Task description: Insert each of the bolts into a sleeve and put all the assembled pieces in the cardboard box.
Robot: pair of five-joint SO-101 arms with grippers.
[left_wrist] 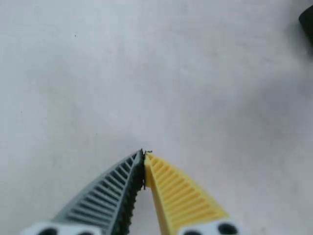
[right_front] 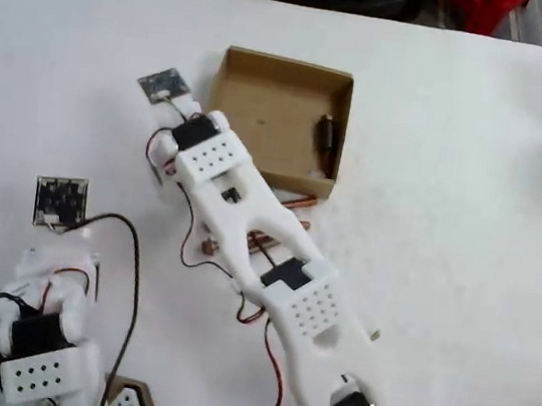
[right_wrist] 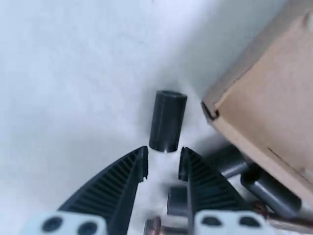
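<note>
While sleeves [right_wrist: 270, 188] lie half-hidden behind released right end effector [right_wrist: 164, 164], left end effector [left_wrist: 144, 161] clenched

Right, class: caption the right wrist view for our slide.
Open right gripper at a black cylindrical sleeve beside the brown cardboard box.

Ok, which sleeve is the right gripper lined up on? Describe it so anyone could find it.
Start at the corner of the cardboard box. Just off it, on bare table, is one dark sleeve directly ahead of the open right gripper. It sits alone, while the other sleeves crowd against the box wall.
</note>
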